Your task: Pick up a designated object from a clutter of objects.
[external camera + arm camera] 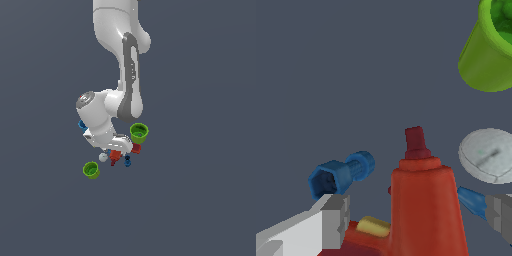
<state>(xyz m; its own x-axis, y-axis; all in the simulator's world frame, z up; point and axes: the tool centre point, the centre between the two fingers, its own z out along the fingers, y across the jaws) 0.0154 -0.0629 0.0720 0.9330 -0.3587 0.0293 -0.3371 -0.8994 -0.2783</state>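
**Desk:** Where does your pickup stand?

**Caption:** Your gripper (416,220) is low over the clutter, its two grey fingers (336,220) standing apart on either side of the red tool (423,200). The wrist view shows the orange-red body rising between them, with its darker red arm (416,140) pointing away from the camera. Gaps show on both sides, so judge it straddled, not yet clamped. Whether the pads touch the tool cannot be told.

**Desk:** And the tool itself?

**Caption:** In the exterior view the red tool (116,156) sits under the wrist, apparently down among the other pieces. A lime-green cup (139,132) stands just beside it toward the exterior view's right, a second green cup (91,170) lies apart to the left, and a white ball (103,157) sits close by. A blue bolt-like piece (338,175) lies near one finger, and a yellow bit (373,226) shows at the tool's base.

**Desk:** What's done, what's left?

**Caption:** You look to have the approach and alignment done. Closing on the tool and lifting it clear are left.
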